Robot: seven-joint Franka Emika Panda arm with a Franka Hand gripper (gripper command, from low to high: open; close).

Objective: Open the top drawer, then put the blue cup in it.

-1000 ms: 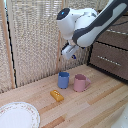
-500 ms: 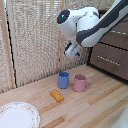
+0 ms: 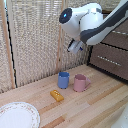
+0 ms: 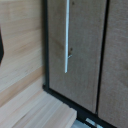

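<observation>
Now, gripper (image 3: 76, 47): raised above the cups; open.
cup (image 3: 63, 79): blue, glossy, mid-desk (image 3: 95, 107), just beside pink mug (image 3: 80, 83).
drawer (image 4: 75, 50): dark woodgrain, thin silver bar handle (image 4: 66, 35), closed.

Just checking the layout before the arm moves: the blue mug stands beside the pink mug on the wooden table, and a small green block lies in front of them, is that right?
Not quite: the small block is orange-yellow, not green, as the exterior view shows. The rest holds: the blue mug stands beside the pink mug on the wooden table, with the block in front.
</observation>
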